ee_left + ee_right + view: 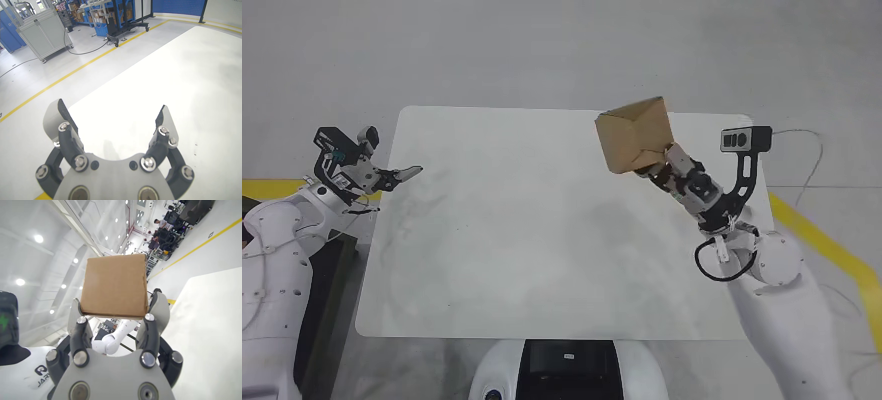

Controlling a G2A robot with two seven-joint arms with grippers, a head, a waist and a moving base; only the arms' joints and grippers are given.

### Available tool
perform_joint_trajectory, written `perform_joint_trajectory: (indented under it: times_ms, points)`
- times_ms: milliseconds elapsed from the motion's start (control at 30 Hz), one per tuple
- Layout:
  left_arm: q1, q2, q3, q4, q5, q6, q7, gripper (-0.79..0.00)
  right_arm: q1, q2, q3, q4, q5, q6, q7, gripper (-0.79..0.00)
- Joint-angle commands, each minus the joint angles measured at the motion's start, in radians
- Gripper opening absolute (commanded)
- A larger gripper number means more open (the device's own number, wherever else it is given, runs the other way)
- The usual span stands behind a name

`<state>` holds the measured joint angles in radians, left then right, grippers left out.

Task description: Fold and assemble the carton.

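While the right jaws are squeezing the carton point(635, 135) at upper right, maybe for folding, the left jaws are hanging spread, empty.

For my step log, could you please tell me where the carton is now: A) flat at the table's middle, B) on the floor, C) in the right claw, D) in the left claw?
C: the right claw is shut on the carton, held up in the air, while the left claw is open and empty.
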<state>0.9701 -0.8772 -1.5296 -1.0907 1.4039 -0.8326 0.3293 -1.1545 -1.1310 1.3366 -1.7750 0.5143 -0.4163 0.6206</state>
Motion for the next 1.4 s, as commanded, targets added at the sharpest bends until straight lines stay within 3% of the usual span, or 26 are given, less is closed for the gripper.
perform_joint_trajectory:
  times_ms: [0, 100, 233, 567, 733, 1033, 1367]
  points:
    - [0.0, 0.0, 0.0, 0.0, 0.0, 0.0, 0.0, 0.0, 0.014, -0.004, -0.006, 0.011, 0.076, -0.013, 0.014, -0.785]
    - [0.0, 0.0, 0.0, 0.0, 0.0, 0.0, 0.0, 0.0, 0.033, -0.013, -0.02, 0.021, 0.205, -0.057, 0.038, -0.785]
    - [0.0, 0.0, 0.0, 0.0, 0.0, 0.0, 0.0, 0.0, 0.056, -0.018, -0.023, 0.04, 0.245, -0.088, 0.074, -0.785]
    - [0.0, 0.0, 0.0, 0.0, 0.0, 0.0, 0.0, 0.0, 0.035, -0.014, 0.01, 0.054, 0.151, -0.068, 0.117, -0.785]
    - [0.0, 0.0, 0.0, 0.0, 0.0, 0.0, 0.0, 0.0, 0.033, -0.007, 0.016, 0.05, 0.119, -0.082, 0.248, -0.785]
    - [0.0, 0.0, 0.0, 0.0, 0.0, 0.0, 0.0, 0.0, 0.039, 0.014, 0.064, 0.058, -0.126, -0.113, 0.401, -0.785]
    - [0.0, 0.0, 0.0, 0.0, 0.0, 0.0, 0.0, 0.0, -0.02, 0.051, 0.177, 0.05, -0.525, -0.089, 0.441, -0.785]
